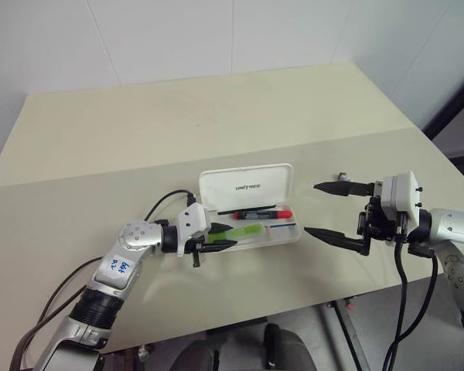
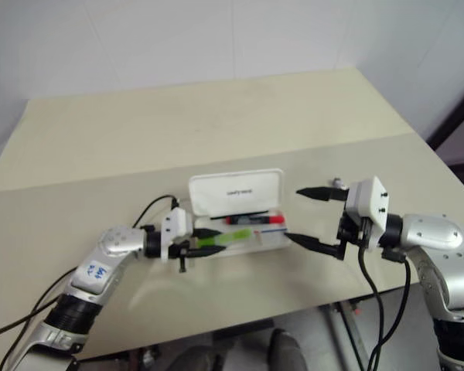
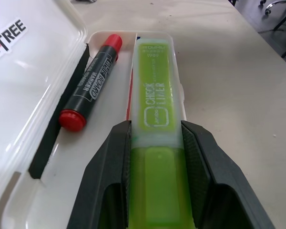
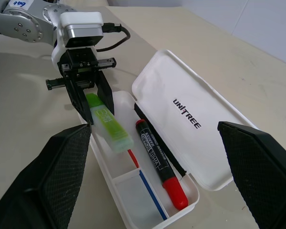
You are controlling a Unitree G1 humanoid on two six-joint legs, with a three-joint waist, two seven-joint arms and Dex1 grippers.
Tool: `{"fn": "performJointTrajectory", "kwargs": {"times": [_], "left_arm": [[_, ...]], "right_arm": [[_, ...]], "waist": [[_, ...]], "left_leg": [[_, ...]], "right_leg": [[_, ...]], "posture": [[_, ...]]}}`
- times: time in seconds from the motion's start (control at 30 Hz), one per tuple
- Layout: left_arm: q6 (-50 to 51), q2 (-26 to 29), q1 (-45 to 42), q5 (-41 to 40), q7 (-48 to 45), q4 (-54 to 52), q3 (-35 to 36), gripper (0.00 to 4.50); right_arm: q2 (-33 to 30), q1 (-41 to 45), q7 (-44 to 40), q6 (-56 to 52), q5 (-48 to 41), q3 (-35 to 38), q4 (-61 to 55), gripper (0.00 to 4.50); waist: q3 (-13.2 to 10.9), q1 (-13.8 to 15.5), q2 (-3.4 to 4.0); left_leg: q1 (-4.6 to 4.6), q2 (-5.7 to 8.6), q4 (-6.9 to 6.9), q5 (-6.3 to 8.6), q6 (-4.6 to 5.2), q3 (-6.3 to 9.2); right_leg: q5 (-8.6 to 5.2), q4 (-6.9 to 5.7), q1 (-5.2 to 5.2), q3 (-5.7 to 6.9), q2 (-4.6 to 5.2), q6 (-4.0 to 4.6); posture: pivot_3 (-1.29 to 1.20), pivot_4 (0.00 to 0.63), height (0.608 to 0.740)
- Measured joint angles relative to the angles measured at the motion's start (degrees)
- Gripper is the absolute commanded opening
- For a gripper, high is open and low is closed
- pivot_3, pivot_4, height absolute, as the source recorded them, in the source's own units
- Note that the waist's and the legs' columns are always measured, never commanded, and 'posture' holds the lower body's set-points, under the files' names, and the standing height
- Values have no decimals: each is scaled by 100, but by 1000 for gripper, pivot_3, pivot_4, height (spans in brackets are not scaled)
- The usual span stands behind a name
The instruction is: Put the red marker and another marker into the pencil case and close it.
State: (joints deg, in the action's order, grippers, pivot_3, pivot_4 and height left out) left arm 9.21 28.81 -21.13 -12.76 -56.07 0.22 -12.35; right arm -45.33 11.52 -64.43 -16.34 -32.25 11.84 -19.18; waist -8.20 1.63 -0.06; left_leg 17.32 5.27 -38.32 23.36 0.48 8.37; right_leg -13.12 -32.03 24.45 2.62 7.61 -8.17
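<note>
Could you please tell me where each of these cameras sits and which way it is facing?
Left and right eye views: on the head, looking forward and down at the table; both arms show.
Left wrist view: along the left pincer, shut on the green marker over the pencil case.
Right wrist view: between the open right pincer's fingers, facing the case and left pincer.
Shared by all: the red marker in the case.

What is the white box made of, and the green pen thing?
The pencil case looks like smooth, slightly glossy white plastic: its thin moulded lid and tray have rounded corners and let a little light through. The green marker, held in the left gripper, seems to be translucent lime plastic with a frosted cap.
</note>
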Motion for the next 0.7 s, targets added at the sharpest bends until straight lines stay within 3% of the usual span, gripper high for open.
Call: {"fn": "performJointTrajectory", "kwargs": {"times": [0.33,0.7], "left_arm": [[-54,-146,-31,-33,-172,74,-6,4483],[-30,-199,211,-333,-290,-272,77,4483]], "right_arm": [[0,-7,97,4,-1,0,-49,4500],[141,190,405,-12,60,-29,182,4500]], "waist": [[0,-5,0],[0,-5,-1]], "left_leg": [[0,-1,-2,0,0,-1],[1,-1,-4,0,0,-1]], "right_leg": [[1,0,0,0,0,-1],[1,0,-1,-1,2,-1]], "posture": [[0,150,740],[0,150,740]]}}
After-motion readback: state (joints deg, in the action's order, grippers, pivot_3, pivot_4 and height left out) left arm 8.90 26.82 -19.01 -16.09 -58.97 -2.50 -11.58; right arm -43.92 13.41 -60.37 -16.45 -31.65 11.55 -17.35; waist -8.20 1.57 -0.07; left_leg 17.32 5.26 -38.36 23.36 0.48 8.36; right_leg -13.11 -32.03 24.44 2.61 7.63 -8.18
